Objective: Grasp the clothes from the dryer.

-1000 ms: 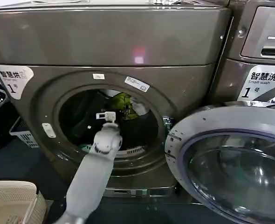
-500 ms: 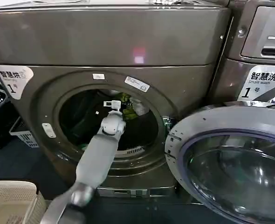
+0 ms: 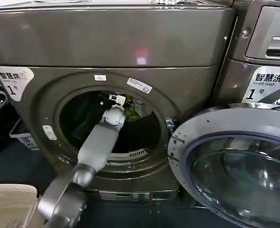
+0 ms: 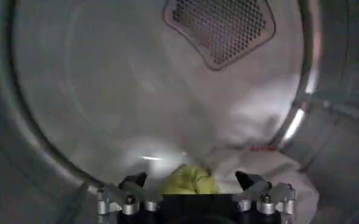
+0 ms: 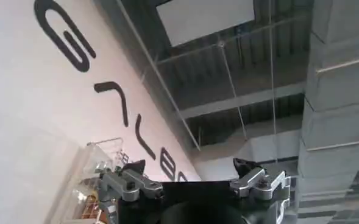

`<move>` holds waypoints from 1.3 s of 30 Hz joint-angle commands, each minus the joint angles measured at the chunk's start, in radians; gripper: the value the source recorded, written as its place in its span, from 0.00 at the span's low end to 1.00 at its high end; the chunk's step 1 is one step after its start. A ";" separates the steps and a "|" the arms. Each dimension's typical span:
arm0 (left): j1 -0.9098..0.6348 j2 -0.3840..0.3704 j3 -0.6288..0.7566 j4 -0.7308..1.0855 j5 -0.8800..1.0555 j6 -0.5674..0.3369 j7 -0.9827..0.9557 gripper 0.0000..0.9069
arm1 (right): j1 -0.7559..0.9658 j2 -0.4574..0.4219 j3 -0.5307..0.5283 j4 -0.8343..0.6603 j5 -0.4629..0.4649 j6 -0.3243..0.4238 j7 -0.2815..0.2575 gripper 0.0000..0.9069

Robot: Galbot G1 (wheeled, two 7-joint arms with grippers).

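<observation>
Dark flooring runs under the machines, and nearest you at the lower left corner sits a cream laundry basket (image 3: 9, 204), with a darker crate (image 3: 25, 137) against the wall further back. At your right the grey-rimmed glass door (image 3: 235, 166) of the dryer (image 3: 111, 42) hangs swung wide open, closer to you than the machine's front. Your left arm rises from the lower left and reaches through the round porthole, so your left gripper (image 3: 120, 99) is inside the drum, up near the top of the opening. From the left wrist view you can see that left gripper (image 4: 194, 182) with its two dark fingertips (image 4: 133, 181) spread wide apart, holding nothing. Just beyond and between them lie the clothes (image 4: 190, 179): a yellow-green bundle close to the fingers, with a pale grey-white piece spreading out beside it on the drum floor. In the head view the clothes (image 3: 132, 114) show as a bit of yellow-green just past the gripper, mostly in plain sight to the right of the wrist. Behind them the pale drum wall curves away to a perforated vent (image 4: 219, 27) in the back plate. Your right gripper (image 5: 188, 176) is parked away from the work, pointing up toward a ceiling and a white wall with large dark lettering, fingers spread and empty. Beside the dryer stands a second machine (image 3: 268, 47).
</observation>
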 commanded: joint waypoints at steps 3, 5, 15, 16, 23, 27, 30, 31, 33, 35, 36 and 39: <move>-0.106 0.000 0.196 0.205 0.232 -0.182 0.353 1.00 | 0.002 0.000 -0.003 0.003 -0.001 0.000 0.001 1.00; -0.113 0.000 0.226 0.216 0.276 -0.204 0.379 1.00 | 0.004 -0.001 -0.007 0.006 -0.001 -0.001 0.002 1.00; -0.155 -0.030 0.317 0.263 0.416 -0.257 0.483 1.00 | 0.003 -0.001 -0.008 0.015 0.002 -0.003 0.001 1.00; -0.157 -0.031 0.326 0.266 0.421 -0.258 0.488 1.00 | 0.004 -0.001 -0.008 0.016 0.003 -0.003 0.001 1.00; -0.159 -0.037 0.376 0.283 0.444 -0.253 0.478 1.00 | 0.006 -0.008 -0.012 0.022 0.005 -0.003 0.000 1.00; -0.156 -0.039 0.392 0.291 0.460 -0.253 0.470 1.00 | 0.008 -0.006 -0.012 0.023 0.006 -0.002 -0.001 1.00; -0.150 -0.047 0.398 0.294 0.474 -0.251 0.462 1.00 | 0.008 -0.007 -0.013 0.024 0.006 -0.002 -0.001 1.00; -0.148 -0.049 0.399 0.296 0.476 -0.250 0.462 1.00 | 0.007 -0.008 -0.012 0.025 0.006 -0.002 -0.001 1.00; -0.145 -0.052 0.404 0.296 0.483 -0.253 0.453 1.00 | 0.005 -0.008 -0.011 0.025 0.007 -0.002 -0.001 1.00; -0.139 -0.055 0.411 0.295 0.513 -0.255 0.444 1.00 | 0.004 -0.008 -0.010 0.025 0.007 -0.002 -0.001 1.00; -0.137 -0.058 0.418 0.296 0.525 -0.255 0.444 1.00 | 0.004 -0.007 -0.010 0.026 0.007 -0.002 -0.002 1.00; -0.137 -0.061 0.422 0.301 0.560 -0.254 0.451 1.00 | 0.003 -0.005 -0.009 0.026 0.007 -0.002 -0.002 1.00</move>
